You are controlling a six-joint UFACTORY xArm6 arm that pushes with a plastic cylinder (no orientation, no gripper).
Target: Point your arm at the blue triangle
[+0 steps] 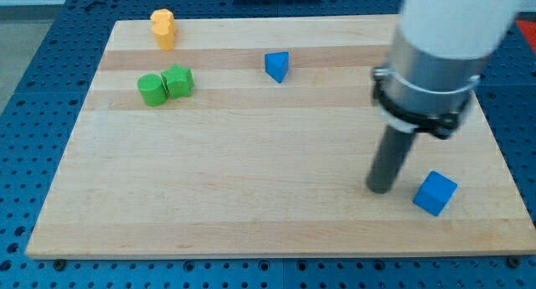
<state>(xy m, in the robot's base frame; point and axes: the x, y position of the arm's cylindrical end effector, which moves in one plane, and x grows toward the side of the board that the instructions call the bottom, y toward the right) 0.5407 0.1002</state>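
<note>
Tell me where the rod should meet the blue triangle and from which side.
No grip possible, only contact. My tip sits by the blue cube, so approach the blue triangle from the view's lower right, probably meeting its lower-right face; nothing lies between.

The tabletop (251,197) was pale wood with lighter and darker lengthwise bands, lying on a blue surface (33,88) dotted with dark holes. The triangle (277,66) and the cube (435,193) were blue. Two blocks (165,85) were green, two blocks (163,28) orange-yellow. The rod (389,161) was dark grey under a white arm (444,38) with a black ring.
</note>
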